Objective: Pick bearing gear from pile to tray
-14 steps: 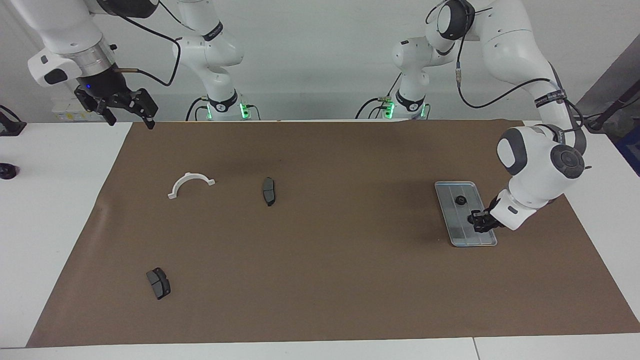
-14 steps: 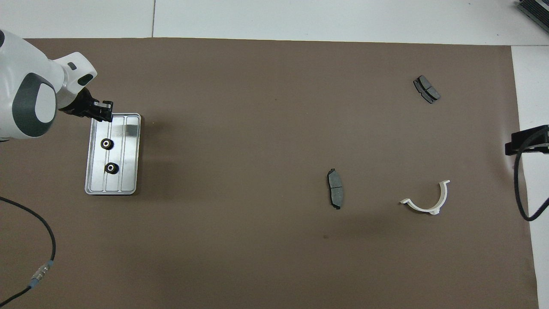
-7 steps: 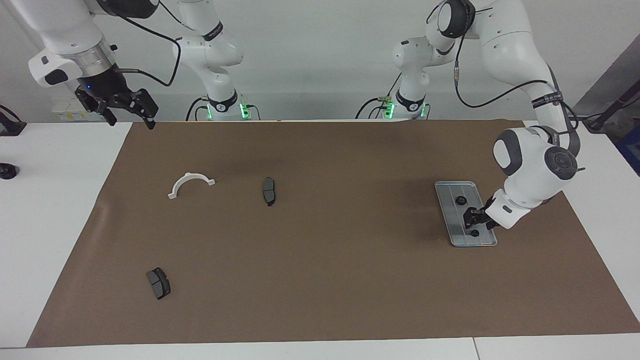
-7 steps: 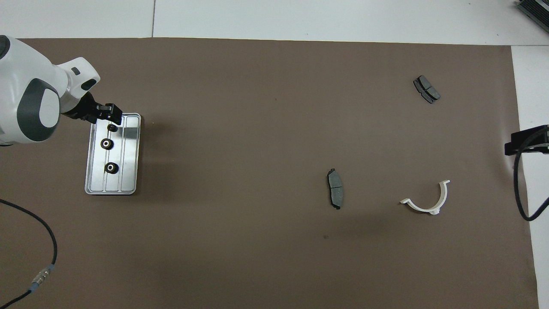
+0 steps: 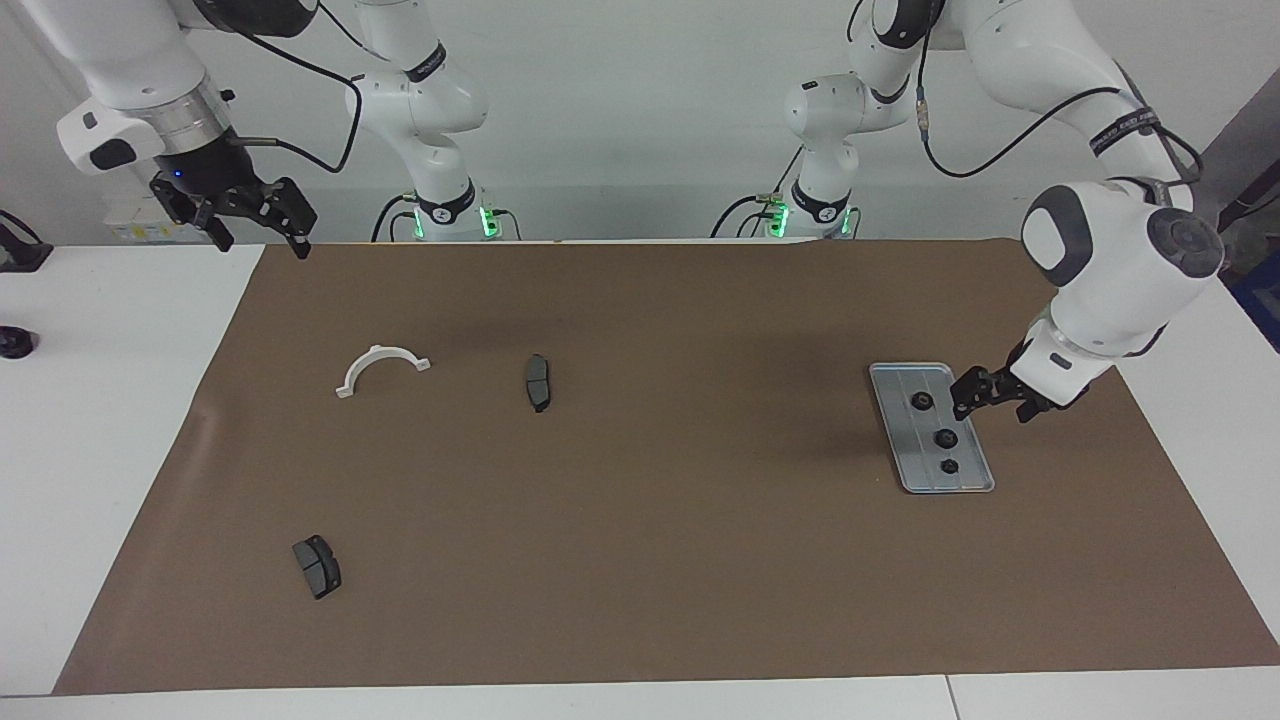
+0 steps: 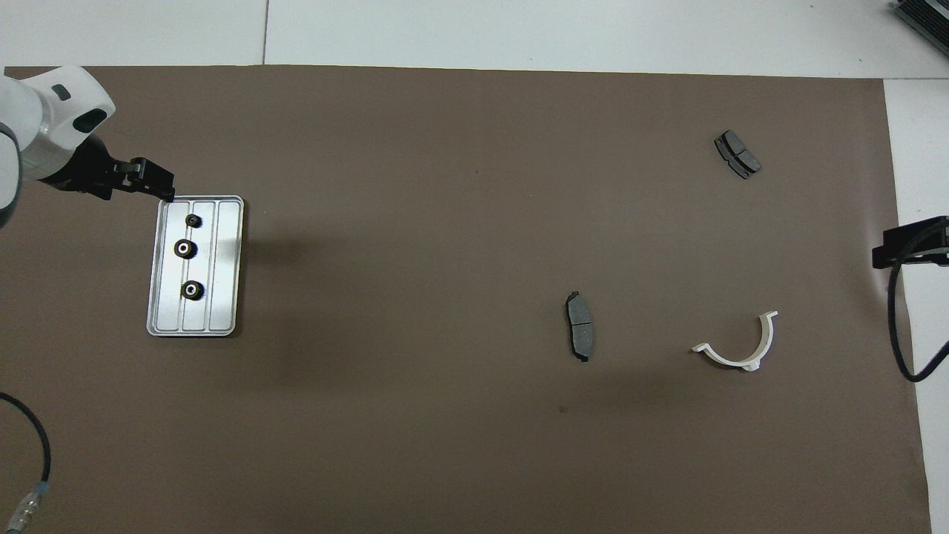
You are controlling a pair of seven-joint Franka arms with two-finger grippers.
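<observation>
Gears first: three small black bearing gears lie in the tray (image 5: 902, 378), lined up along one groove. The gear nearest the robots (image 5: 922, 401) (image 6: 193, 290) sits farthest from the left gripper (image 5: 966, 392) (image 6: 164, 187), and the fingers (image 5: 961, 385) are raised clear of it and touch nothing. The middle gear (image 5: 944, 438) (image 6: 184, 248) lies a little farther out, and the smallest gear (image 5: 949, 465) (image 6: 193, 220) farther still, near the tray's end away from the robots. Left fingers stand apart with nothing between them, hanging over the tray's edge on the left arm's side. The tray rests flat on the brown-covered surface (image 5: 660, 560) toward the left arm's end.

Over at the right arm's end, the loose parts lie well apart from one another: a white half-ring (image 5: 381, 368) (image 6: 741, 345), a dark grey brake pad (image 5: 537, 382) (image 6: 579, 335) beside it toward the middle, and a second brake pad (image 5: 316, 565) (image 6: 737, 154) farther from the robots. No gear shows among them. The right gripper (image 5: 262, 222) waits high over the middle of the mat's edge at that end, its fingers spread and holding nothing.
</observation>
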